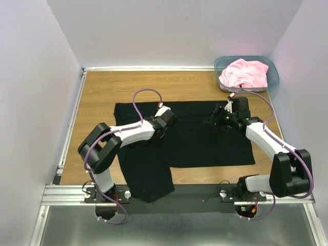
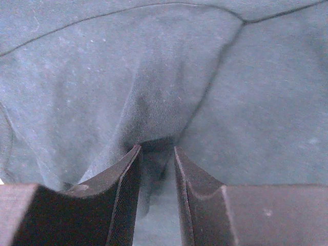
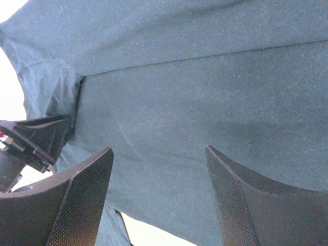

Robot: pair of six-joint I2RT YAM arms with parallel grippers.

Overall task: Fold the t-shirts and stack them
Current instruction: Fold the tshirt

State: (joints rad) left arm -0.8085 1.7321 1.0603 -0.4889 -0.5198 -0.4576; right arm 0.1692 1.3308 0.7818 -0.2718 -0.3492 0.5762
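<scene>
Left hand [image 2: 157,148] is part open over a ridge of the wrinkled black t-shirt [image 2: 154,77]; right hand [image 3: 159,148] spread.

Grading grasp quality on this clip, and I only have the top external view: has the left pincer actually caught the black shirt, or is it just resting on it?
Observer: Not caught yet, it seems. The left wrist view shows the left pincer part open at a raised ridge of the black shirt.
Operator: And the right pincer?
Observer: In its wrist view the right pincer is wide open over smooth cloth, with nothing between its fingers.
Operator: Any seam near the left pincer?
Observer: Yes, a seam runs up and right from the fingertips.
</scene>
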